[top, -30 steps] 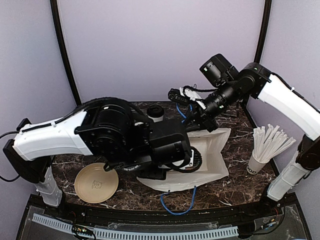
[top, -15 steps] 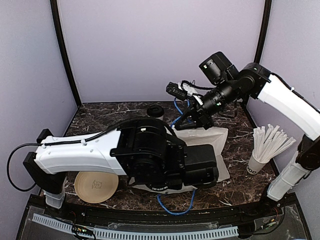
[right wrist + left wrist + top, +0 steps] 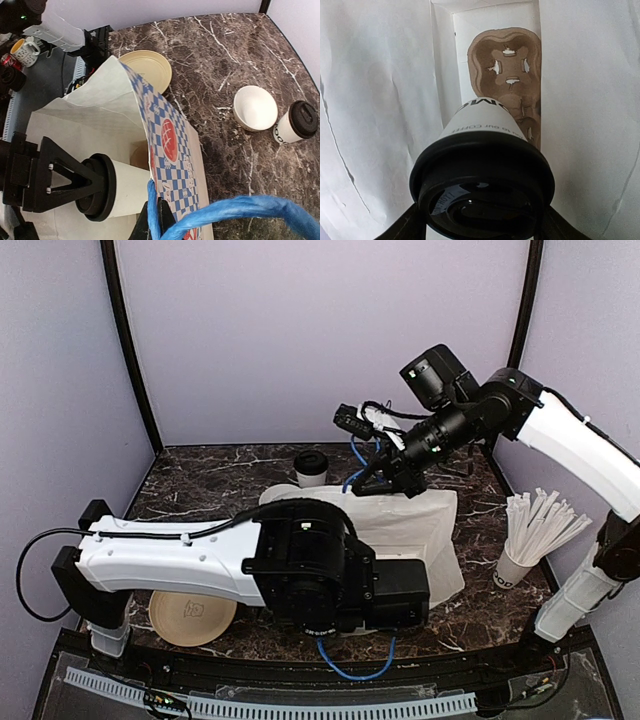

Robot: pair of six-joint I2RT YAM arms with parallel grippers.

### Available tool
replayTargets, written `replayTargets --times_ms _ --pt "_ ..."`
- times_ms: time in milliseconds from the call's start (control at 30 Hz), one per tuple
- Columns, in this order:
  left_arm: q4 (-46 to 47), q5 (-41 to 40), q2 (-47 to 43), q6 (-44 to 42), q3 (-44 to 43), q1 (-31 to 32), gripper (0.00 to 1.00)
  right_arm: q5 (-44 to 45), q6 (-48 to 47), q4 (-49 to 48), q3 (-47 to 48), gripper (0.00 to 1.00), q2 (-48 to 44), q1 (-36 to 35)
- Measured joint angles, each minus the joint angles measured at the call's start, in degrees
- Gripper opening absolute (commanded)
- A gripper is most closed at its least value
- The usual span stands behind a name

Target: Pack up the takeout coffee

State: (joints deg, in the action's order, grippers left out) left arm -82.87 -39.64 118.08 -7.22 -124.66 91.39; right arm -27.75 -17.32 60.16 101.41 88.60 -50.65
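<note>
A takeout coffee cup (image 3: 482, 125), white with a black lid (image 3: 481, 170), lies on its side between the fingers of my left gripper (image 3: 481, 216), base first inside the mouth of a white paper bag (image 3: 425, 525). A brown cup carrier (image 3: 505, 60) lies at the bag's bottom. In the right wrist view the same cup (image 3: 127, 187) sits under the bag's blue-checkered wall (image 3: 172, 150). My right gripper (image 3: 157, 216) is shut on the bag's blue handle (image 3: 240, 210) and holds that side up. A second lidded cup (image 3: 311, 468) stands at the back of the table.
A low white bowl (image 3: 255, 107) stands next to the second lidded cup (image 3: 297, 122). A tan plate (image 3: 190, 615) lies front left. A cup full of long white sticks (image 3: 525, 540) stands at the right edge. A second blue handle (image 3: 350, 665) hangs at the front.
My left arm has swung right and forward, bringing the cup into the bag's mouth. The right gripper has kept the handle at about the same height.
</note>
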Motion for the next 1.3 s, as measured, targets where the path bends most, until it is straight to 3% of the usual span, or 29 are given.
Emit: replayTargets --times_ms 300,467,833,1000,1300 --pt "0.66 -1.33 0.02 1.88 -1.36 -5.05 0.59 13.33 -2.27 -2.23 0.04 0.0 -0.11 0.02" --pt "2.1 -2.23 0.02 1.05 -1.4 -8.28 0.59 16.46 -2.38 -2.82 0.22 0.0 -0.11 0.02" --pt "4.79 -3.58 0.02 -2.36 -3.02 -7.91 0.59 19.69 -4.07 -3.43 3.72 0.0 -0.22 0.02" --pt "5.75 -3.69 0.02 -3.1 -1.7 -8.09 0.58 17.64 -5.53 -3.56 3.39 0.0 -0.24 0.02" --pt "6.34 -3.82 0.0 -1.38 6.93 -8.74 0.53 4.11 -8.61 -0.46 -0.07 0.0 -0.92 0.0"
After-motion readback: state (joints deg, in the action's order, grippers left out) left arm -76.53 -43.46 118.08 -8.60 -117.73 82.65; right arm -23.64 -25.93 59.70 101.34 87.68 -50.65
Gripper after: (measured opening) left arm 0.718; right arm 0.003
